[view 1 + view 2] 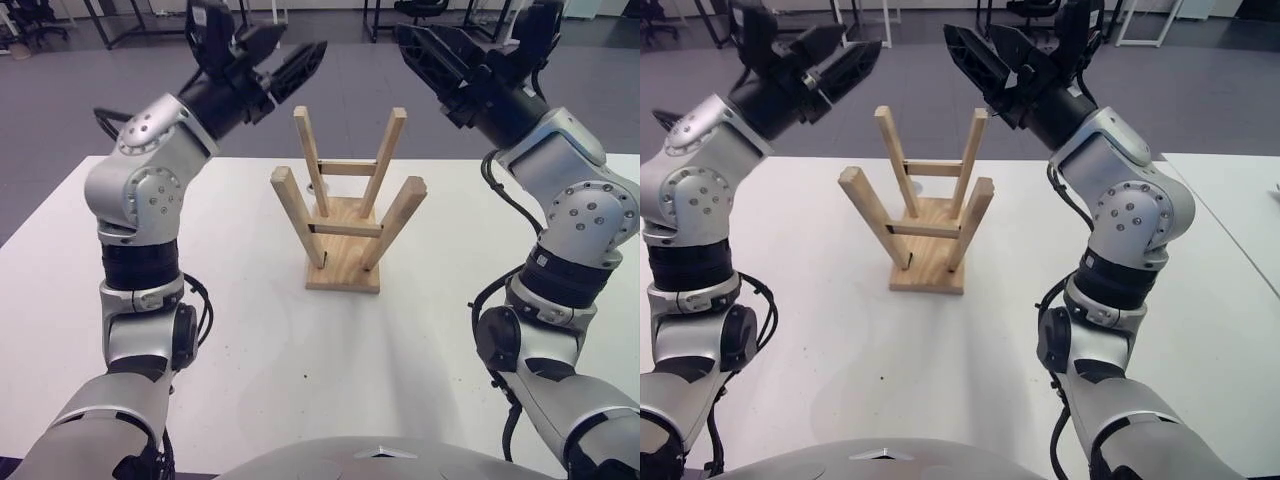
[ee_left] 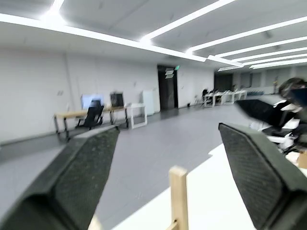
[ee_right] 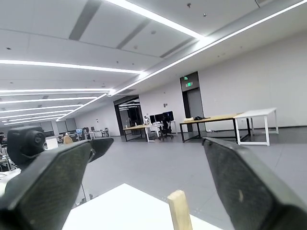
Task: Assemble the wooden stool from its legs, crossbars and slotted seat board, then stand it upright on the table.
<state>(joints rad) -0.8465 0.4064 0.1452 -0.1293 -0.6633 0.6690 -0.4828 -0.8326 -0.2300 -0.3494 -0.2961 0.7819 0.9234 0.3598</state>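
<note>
Stool (image 1: 345, 215) sits upside down, seat board (image 1: 343, 276) flat on the desk (image 1: 250, 340), legs up. Left hand (image 1: 300, 44) and right hand (image 1: 972, 38) hover above it on either side, both with fingers spread.

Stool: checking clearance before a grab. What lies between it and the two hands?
Nothing: in the right eye view, only bare air separates the left hand and right hand from the leg tips of the upturned stool.

No writing, label or number can be read anywhere; a small green lit sign (image 3: 187, 84) above the doorway (image 3: 194, 112) is too small to make out.
</note>
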